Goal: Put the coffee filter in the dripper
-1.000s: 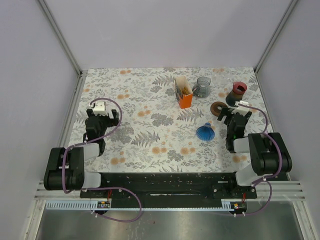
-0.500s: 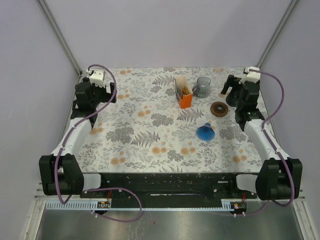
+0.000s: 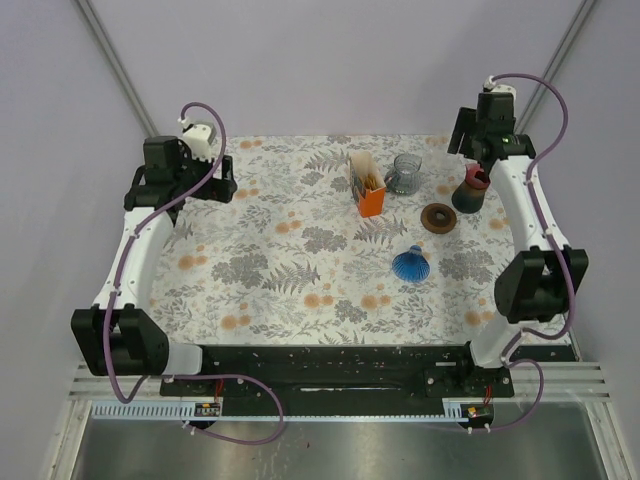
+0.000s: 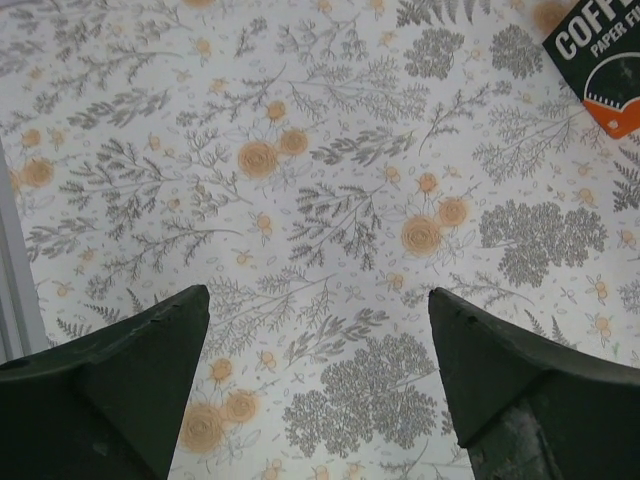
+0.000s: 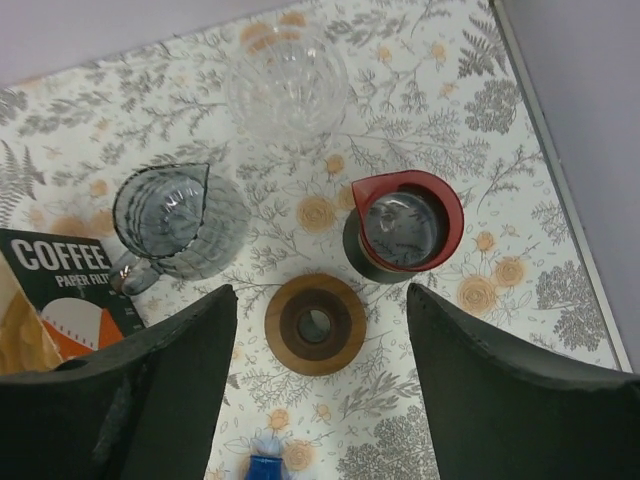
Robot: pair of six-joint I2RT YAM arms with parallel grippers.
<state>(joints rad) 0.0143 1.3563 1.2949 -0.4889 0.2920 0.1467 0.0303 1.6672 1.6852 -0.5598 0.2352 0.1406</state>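
Observation:
An orange coffee filter box [image 3: 368,186] stands upright at the back centre with brown paper filters sticking out of it. It also shows in the left wrist view [image 4: 598,60] and the right wrist view [image 5: 55,285]. A blue cone-shaped glass dripper [image 3: 410,263] lies right of centre; its tip shows in the right wrist view [image 5: 265,468]. My left gripper [image 3: 198,186] is open and empty, high over bare table at the far left [image 4: 320,380]. My right gripper [image 3: 480,140] is open and empty, high above the wooden ring [image 5: 316,324].
A grey ribbed glass cup with a handle [image 3: 404,174] stands right of the box. A wooden ring [image 3: 438,217] and a red-rimmed dark cup [image 3: 472,188] sit at the back right. A clear glass vessel [image 5: 288,85] stands behind them. Enclosure walls are close on both sides.
Both arms have unfolded from lower down over the left and right sides and reached up to the far corners of the table. Nothing on the table has moved.

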